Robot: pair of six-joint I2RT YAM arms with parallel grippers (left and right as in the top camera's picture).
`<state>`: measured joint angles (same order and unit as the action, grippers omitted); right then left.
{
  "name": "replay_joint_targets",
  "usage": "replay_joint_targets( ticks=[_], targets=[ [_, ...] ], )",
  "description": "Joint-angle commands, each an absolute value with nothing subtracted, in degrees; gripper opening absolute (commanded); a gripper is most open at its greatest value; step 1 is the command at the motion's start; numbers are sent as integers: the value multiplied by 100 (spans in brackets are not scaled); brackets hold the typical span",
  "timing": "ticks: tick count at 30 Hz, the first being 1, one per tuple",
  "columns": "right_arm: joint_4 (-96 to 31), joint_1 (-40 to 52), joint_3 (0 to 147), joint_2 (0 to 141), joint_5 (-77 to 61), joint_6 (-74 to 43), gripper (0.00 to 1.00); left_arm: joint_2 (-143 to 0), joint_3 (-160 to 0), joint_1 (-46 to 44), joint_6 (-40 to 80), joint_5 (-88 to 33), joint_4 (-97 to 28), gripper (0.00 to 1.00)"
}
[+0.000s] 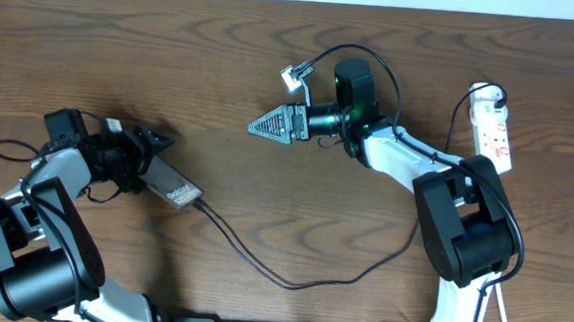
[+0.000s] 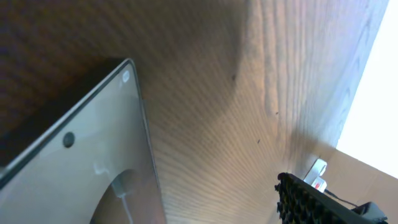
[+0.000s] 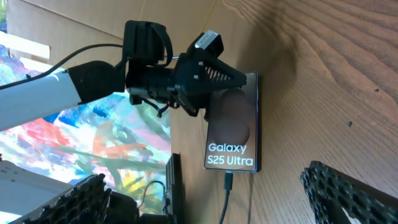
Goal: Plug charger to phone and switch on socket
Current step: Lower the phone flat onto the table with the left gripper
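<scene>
We find the phone (image 1: pixel 173 187) tilted screen-up, partly raised off the table (image 1: pixel 175 34), left of centre, with the charger (image 1: pixel 260 269) seated in its lower end. The left gripper (image 1: pixel 158 148) is at the phone's top end, jaws apart, holding nothing. The right gripper (image 1: pixel 256 128) is mid-table, jaws wide and empty. The socket (image 1: pixel 494 129) lies at the far right.

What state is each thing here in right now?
phone: tilted, partly raised off table, screen lit
charger: plugged into phone
socket: switch unreadable
left pincer: over phone's top end, grip unclear
right pincer: open, empty
</scene>
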<state>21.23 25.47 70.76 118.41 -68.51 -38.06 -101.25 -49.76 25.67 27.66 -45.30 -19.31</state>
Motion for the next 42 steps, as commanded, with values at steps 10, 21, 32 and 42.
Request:
replay_joint_targets(
  ticks=[10, 21, 32, 42],
  targets=[
    [2117, 2593, 7155, 11789, -6842, -3675, 99, -10379, -4742, 2580, 2967, -2869, -2639, 83],
    [2117, 2593, 7155, 11789, -6842, -3675, 99, -10379, -4742, 2580, 2965, -2237, -3131, 84],
    [2117, 2593, 7155, 11789, -6845, -3675, 99, -10379, -4742, 2580, 2963, -1999, -3454, 84],
    [2036, 2593, 7155, 11789, -6840, -3647, 99, -10326, -4742, 2580, 2891, -1977, -3780, 84]
  ],
)
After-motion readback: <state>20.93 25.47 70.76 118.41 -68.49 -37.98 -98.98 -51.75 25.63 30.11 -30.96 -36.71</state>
